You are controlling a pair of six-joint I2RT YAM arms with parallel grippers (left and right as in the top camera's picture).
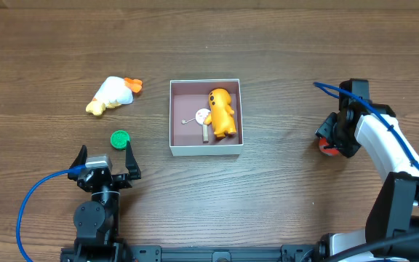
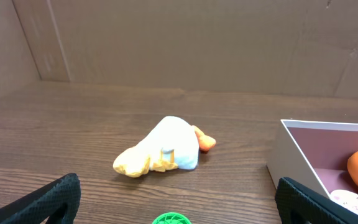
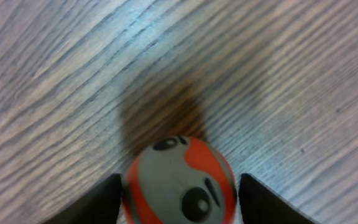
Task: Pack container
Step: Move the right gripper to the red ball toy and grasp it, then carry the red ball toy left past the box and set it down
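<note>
The container (image 1: 205, 150) is a shallow white-walled square box with a mauve floor at the table's centre. Its far left corner shows in the left wrist view (image 2: 289, 163). Inside lie an orange figure toy (image 1: 222, 111) and a small white round tag (image 1: 202, 114). My left gripper (image 1: 106, 157) is open and empty, just in front of a green disc (image 1: 120, 138). My right gripper (image 1: 332, 140) straddles a red and grey ball (image 3: 180, 185) on the wood at the right. The left finger touches the ball, and a thin gap shows at the right finger.
A white and yellow duck plush (image 1: 113, 94) lies on its side left of the container and shows in the left wrist view (image 2: 163, 149). The green disc (image 2: 171, 219) sits between the left fingers' line and the duck. Brown board walls stand behind the table.
</note>
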